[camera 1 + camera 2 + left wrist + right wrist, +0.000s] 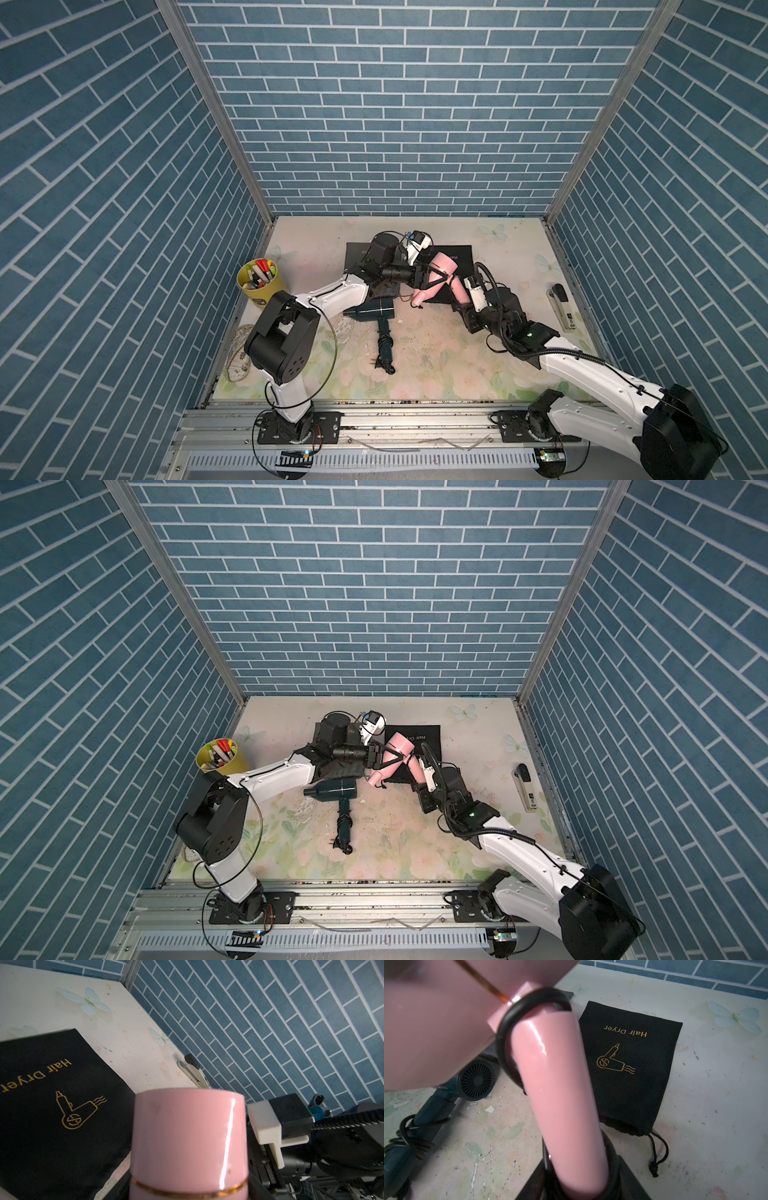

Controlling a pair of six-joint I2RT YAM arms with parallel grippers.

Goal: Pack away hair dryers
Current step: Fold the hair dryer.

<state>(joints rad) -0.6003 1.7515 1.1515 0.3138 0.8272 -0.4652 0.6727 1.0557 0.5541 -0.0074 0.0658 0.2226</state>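
Note:
The pale pink hair dryer (442, 266) (397, 746) is held above a black "Hair Dryer" pouch (459, 252) (629, 1064). My left gripper (432, 279) (388, 759) is shut across its barrel (187, 1136), with a jaw on either side. My right gripper (465, 305) (419, 786) is shut on the lower end of its handle (560, 1095). A black cord loops round the top of the handle. The dark teal hair dryer (374, 311) (336, 789) (475, 1080) lies on the table in front of my left arm, its coiled cord at the handle end.
A second dark pouch (357, 253) lies partly under my left arm. A yellow cup of markers (259, 278) stands at the left edge. A stapler (561, 307) (195, 1072) lies by the right wall. A clear item (239, 353) sits at front left.

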